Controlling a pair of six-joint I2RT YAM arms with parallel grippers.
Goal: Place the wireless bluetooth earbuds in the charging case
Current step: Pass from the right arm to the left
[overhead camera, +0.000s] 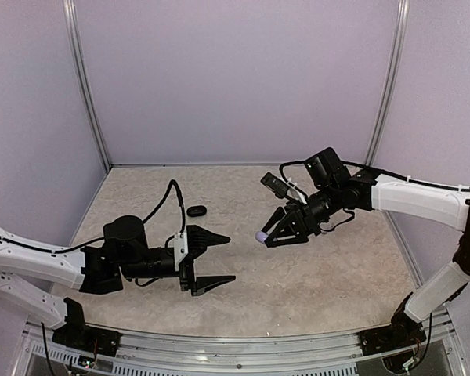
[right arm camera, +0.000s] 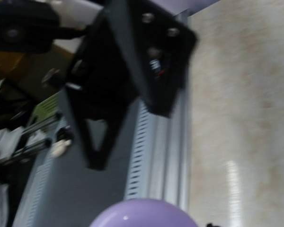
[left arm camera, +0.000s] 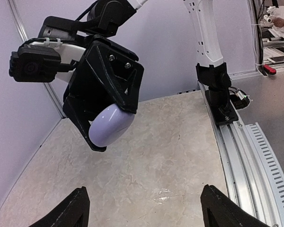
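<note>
My right gripper (overhead camera: 265,235) is shut on a pale lavender oval charging case (left arm camera: 111,124), held in the air above the middle of the table. The same case fills the bottom edge of the right wrist view (right arm camera: 144,215). It looks closed. My left gripper (overhead camera: 219,262) hovers just left of it, pointing at it, jaws open and empty; its two fingertips (left arm camera: 75,210) frame bare tabletop. A small gap separates it from the case. The wireless bluetooth earbuds are not in view.
A small black oval case (overhead camera: 197,211) lies on the beige marble-look table (overhead camera: 321,274) behind the left gripper. Lavender walls enclose the table on three sides. A metal rail (left arm camera: 248,156) runs along the near edge with the arm bases.
</note>
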